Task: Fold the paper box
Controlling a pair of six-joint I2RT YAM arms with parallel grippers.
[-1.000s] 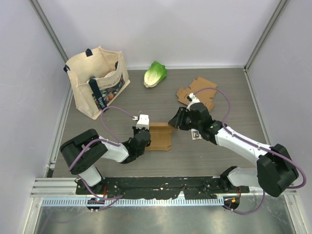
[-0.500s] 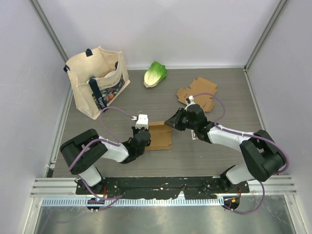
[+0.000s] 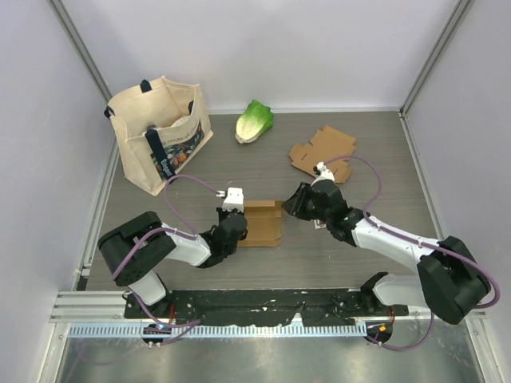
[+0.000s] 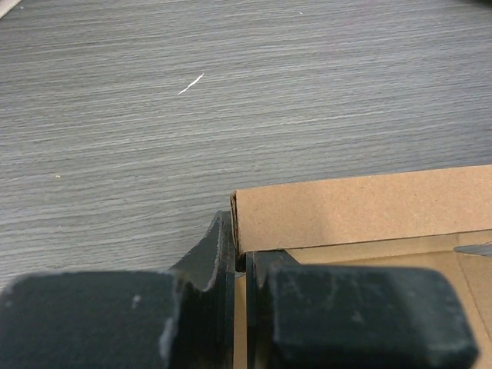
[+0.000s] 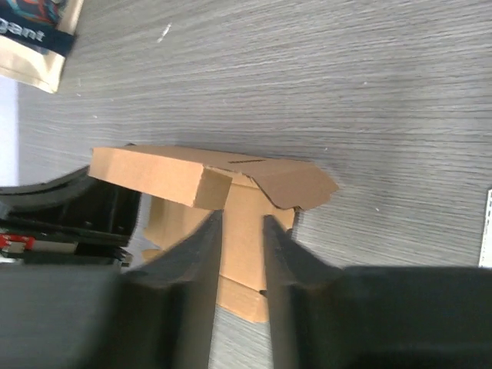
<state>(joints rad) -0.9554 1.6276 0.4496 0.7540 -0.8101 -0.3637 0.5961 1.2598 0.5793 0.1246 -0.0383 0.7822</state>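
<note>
The brown paper box (image 3: 262, 223) lies half folded on the table between both arms. My left gripper (image 3: 237, 222) is shut on its left wall; in the left wrist view the fingertips (image 4: 240, 257) pinch the thin cardboard edge beside an upright side wall (image 4: 361, 204). My right gripper (image 3: 292, 204) sits at the box's far right corner. In the right wrist view its fingers (image 5: 240, 224) stand apart, open, just short of the box (image 5: 246, 254), with a raised wall (image 5: 154, 178) and a bent flap (image 5: 296, 184) ahead of them. Nothing is between them.
A cream tote bag (image 3: 160, 136) stands at the back left; its corner shows in the right wrist view (image 5: 31, 34). A green lettuce (image 3: 254, 121) lies at the back middle. A flat cardboard blank (image 3: 323, 150) lies behind the right arm. Walls enclose the table.
My right gripper was open at the box's right corner half a second ago, then drew back slightly right and is now closing. The left gripper and box stayed put.
</note>
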